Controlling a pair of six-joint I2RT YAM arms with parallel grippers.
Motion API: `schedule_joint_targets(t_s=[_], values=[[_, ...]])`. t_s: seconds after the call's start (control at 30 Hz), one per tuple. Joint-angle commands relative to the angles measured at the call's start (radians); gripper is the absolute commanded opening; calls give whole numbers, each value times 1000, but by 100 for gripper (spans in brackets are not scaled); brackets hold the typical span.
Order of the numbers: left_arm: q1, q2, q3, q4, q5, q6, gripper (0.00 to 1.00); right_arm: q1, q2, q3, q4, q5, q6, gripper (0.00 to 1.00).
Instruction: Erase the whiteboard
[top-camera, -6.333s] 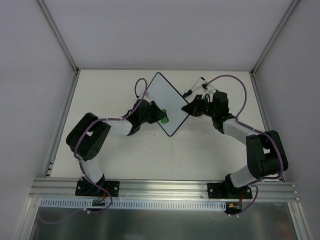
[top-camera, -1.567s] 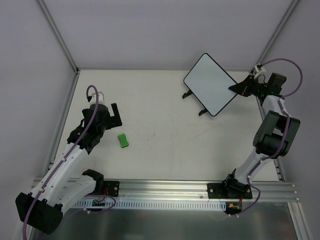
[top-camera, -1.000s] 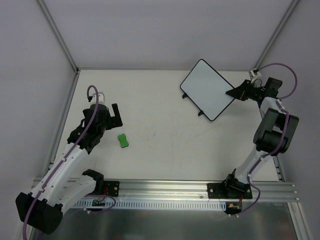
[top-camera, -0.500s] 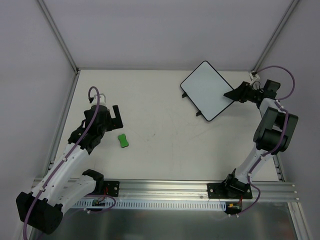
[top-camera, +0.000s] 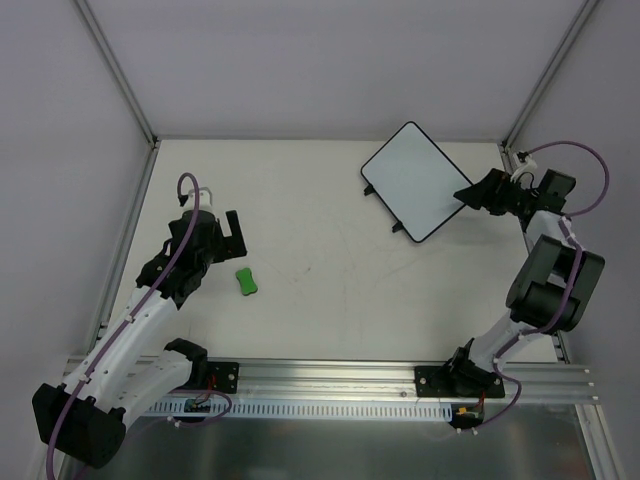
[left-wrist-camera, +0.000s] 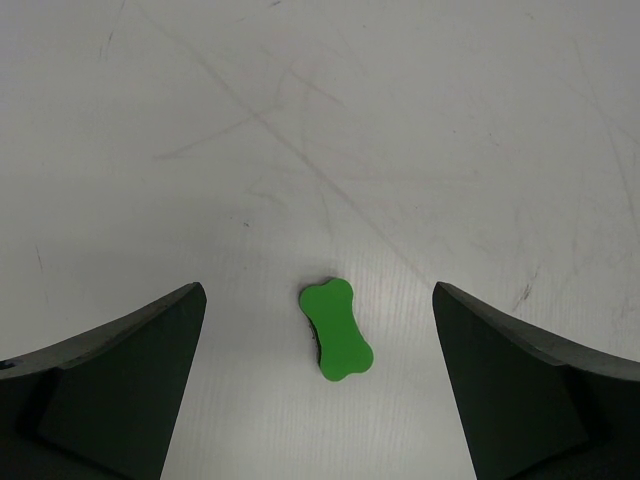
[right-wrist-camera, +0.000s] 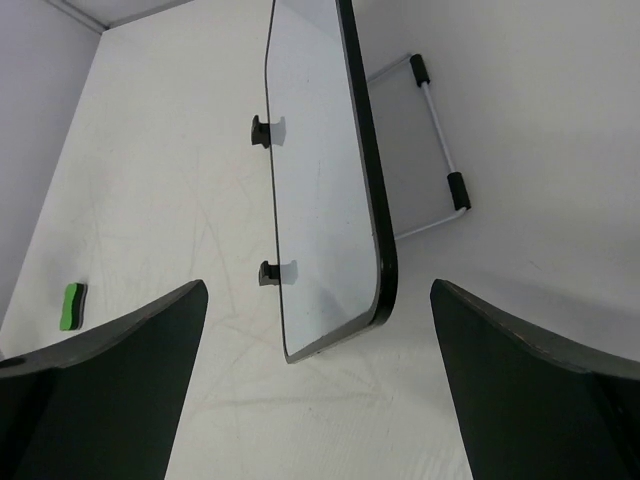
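The whiteboard (top-camera: 413, 180) rests at the back right of the table, white and free of marks, with a thin black rim and two black tabs on its left edge. In the right wrist view the whiteboard (right-wrist-camera: 322, 170) leans on a wire stand (right-wrist-camera: 440, 150). My right gripper (top-camera: 468, 195) is open at the board's right corner; that corner sits between the spread fingers (right-wrist-camera: 318, 292), untouched. A green peanut-shaped eraser (top-camera: 246, 281) lies on the table at the left. My left gripper (top-camera: 231, 232) hovers open high above the eraser (left-wrist-camera: 335, 328), its fingers (left-wrist-camera: 120, 385) wide apart.
White walls and metal frame posts (top-camera: 118, 70) close in the table on three sides. The aluminium rail (top-camera: 330, 378) with both arm bases runs along the near edge. The eraser (right-wrist-camera: 73, 305) shows far off in the right wrist view.
My right gripper has opened and let go of the whiteboard's corner, then drawn back slightly to the right. The board has settled onto the table. The left arm has let go of the eraser and moved up.
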Motion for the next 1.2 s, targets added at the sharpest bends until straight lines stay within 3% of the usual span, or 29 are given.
schedule_joint_targets(t_s=[0.0, 0.17, 0.3, 0.43, 0.83, 1.17], values=[[5, 4, 3, 0, 14, -2, 99, -23, -157, -35, 4, 134, 32, 99], [7, 1, 54, -2, 14, 0, 99, -29, -344, -21, -203, 348, 17, 99], [5, -11, 147, -2, 0, 53, 99, -29, -496, 95, -407, 602, 37, 99], [5, -14, 297, -3, -18, 136, 99, -29, -663, 227, -475, 713, 40, 99], [5, -77, 640, -2, -118, 377, 99, -20, -737, 542, -614, 614, 114, 99], [5, -125, 729, -2, -150, 426, 99, 34, -765, 646, -685, 661, 80, 99]])
